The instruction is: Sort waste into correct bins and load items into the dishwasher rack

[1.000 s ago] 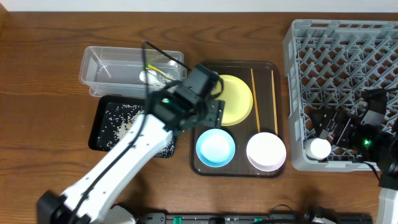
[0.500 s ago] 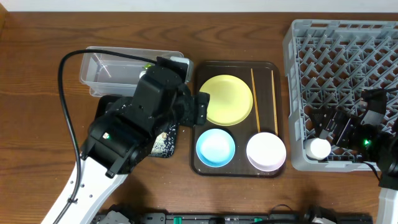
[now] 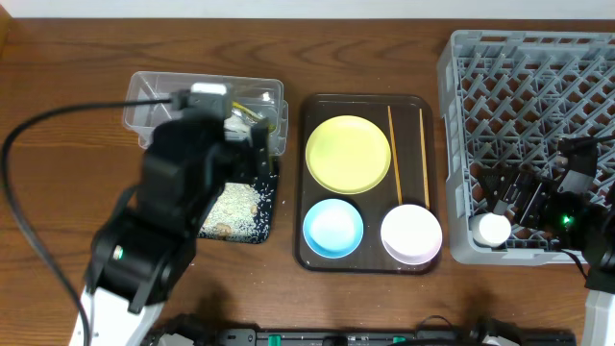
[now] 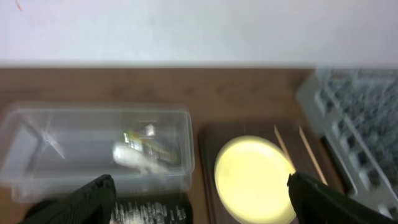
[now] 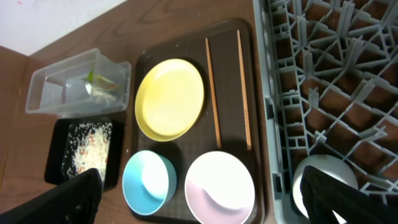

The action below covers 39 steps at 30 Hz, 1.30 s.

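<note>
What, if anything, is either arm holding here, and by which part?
Nothing: the left gripper and right gripper both have open, empty jaws.

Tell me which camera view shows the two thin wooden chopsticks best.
The right wrist view: both thin wooden chopsticks lie full length, sharp and unobstructed on the dark brown tray. The overhead view shows them whole too, but smaller. The left wrist view shows only blurred parts beside the round yellow plate.

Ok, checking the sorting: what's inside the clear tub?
In the tub lie the wrapper and the white scrap, toward its right end. Overhead, the left arm covers part of it; the blurred wrist view shows nothing more inside.
</note>
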Each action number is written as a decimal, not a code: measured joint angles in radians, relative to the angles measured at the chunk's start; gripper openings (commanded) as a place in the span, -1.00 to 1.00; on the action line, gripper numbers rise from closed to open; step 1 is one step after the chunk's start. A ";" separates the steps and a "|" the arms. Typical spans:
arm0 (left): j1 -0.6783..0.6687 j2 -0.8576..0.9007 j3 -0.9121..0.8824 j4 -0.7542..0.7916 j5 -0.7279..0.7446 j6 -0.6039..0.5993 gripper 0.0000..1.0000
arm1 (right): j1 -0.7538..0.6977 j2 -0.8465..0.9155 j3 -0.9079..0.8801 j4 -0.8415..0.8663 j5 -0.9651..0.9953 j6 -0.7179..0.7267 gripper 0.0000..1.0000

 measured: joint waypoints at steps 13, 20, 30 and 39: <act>0.104 -0.481 -0.705 0.508 0.090 0.093 0.81 | 0.000 0.000 0.003 0.000 -0.003 0.000 0.98; 0.104 -0.730 -0.933 0.548 0.093 0.095 0.81 | 0.000 0.000 0.003 0.000 -0.003 0.000 0.99; 0.138 -0.941 -1.142 0.551 0.093 0.096 0.82 | 0.000 0.000 0.003 0.000 -0.003 0.000 0.99; 0.142 -0.968 -1.155 0.539 0.105 0.096 0.82 | 0.000 0.000 0.003 0.000 -0.003 0.000 0.99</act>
